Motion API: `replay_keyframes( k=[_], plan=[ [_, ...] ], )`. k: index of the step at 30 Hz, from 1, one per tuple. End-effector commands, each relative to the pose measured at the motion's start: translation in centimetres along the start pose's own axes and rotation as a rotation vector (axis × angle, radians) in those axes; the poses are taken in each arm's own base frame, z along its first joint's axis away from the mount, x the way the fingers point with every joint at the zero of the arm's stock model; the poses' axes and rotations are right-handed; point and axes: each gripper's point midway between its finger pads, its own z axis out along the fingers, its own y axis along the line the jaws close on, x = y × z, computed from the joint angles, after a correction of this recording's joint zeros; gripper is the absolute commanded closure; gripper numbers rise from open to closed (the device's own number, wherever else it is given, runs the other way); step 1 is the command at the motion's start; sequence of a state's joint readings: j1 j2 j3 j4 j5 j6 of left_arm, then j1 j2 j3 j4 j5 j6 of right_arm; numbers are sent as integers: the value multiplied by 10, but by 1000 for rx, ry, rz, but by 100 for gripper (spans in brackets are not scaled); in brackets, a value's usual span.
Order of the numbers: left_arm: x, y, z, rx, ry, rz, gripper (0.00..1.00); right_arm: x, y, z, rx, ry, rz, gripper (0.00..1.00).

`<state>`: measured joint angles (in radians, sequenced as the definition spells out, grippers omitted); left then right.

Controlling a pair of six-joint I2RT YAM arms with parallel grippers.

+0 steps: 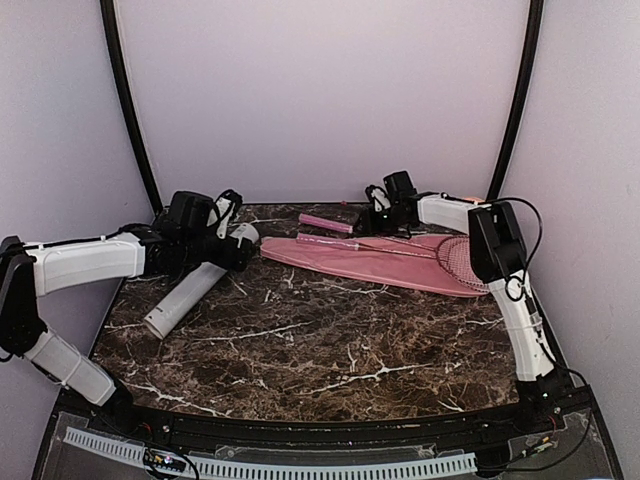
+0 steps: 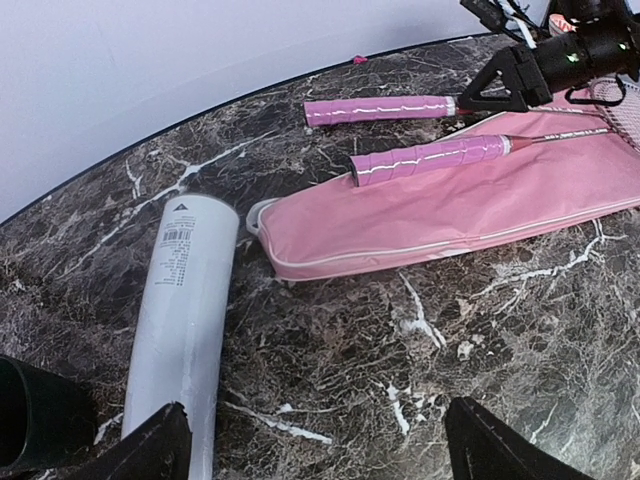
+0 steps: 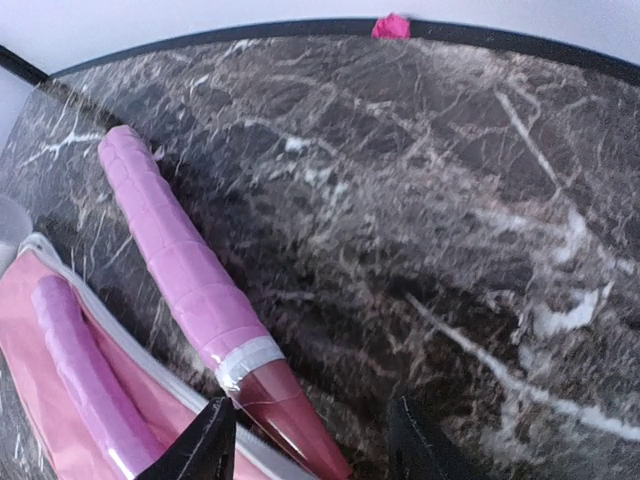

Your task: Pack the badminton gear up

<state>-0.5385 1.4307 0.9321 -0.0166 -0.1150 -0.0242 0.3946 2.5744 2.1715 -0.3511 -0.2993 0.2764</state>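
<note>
Racket [image 3: 170, 260] sits between the parted jaws of the right pincer [image 3: 312, 432], unclamped; centre on its taper before clenching. Left pincer [image 2: 320, 440] hangs released by the tube [image 2: 185, 290].

The dark marble counter [image 1: 330, 340] has white veins. A small pink scrap [image 3: 392, 26] sits at the counter's far edge; pale walls [image 1: 320, 90] rise behind it.
</note>
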Motion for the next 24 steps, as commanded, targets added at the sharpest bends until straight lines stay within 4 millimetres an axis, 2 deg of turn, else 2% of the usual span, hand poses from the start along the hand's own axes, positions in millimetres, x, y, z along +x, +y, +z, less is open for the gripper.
replay_keyframes(
  k=[1,6,12,20,24],
  plan=[
    [-3,19,1,-66,30,-85,9,30,19,-11,-86,80,-40,50],
    [-10,28,1,-53,6,-151,9,52,34,-27,-157,112,-96,59],
    [-19,27,9,-28,13,-154,10,98,61,-35,-238,213,-233,63],
    [-23,13,28,44,62,-134,13,169,101,-49,-310,377,-462,66],
    [-21,4,34,89,79,-136,14,196,120,-62,-332,426,-536,66]
  ],
)
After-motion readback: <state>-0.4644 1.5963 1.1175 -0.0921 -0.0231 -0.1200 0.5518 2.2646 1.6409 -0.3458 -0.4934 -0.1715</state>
